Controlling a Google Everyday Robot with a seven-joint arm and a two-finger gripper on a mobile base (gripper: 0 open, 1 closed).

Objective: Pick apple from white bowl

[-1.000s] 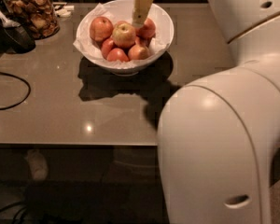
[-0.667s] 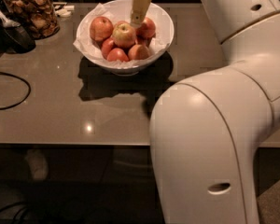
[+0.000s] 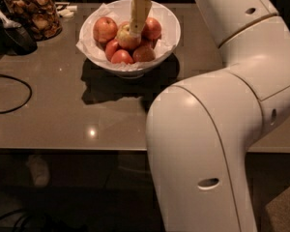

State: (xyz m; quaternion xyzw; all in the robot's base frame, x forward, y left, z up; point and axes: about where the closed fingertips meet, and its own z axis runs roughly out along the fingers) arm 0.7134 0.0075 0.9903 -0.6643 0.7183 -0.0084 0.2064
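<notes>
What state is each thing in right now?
white bowl: upright on the table, paper-lined, full of fruit.
apple: in the bowl, atop the pile, not lifted.
end effector: above the bowl, down at the apple.
glass jar: upright, holding brown snacks.

glossy brown table (image 3: 63,115) under dim light, dark floor (image 3: 87,202) beneath it.

This looks like a kitchen or break-room counter. A glossy grey-brown counter (image 3: 63,115) holds food set out for snacking: a white bowl (image 3: 171,33) of apples (image 3: 105,29) lined with paper, and a glass jar (image 3: 34,13) of brown snacks. A black cable (image 3: 19,88) trails across the counter's left side. The gripper (image 3: 137,18) hangs over the bowl, down among the fruit.
</notes>
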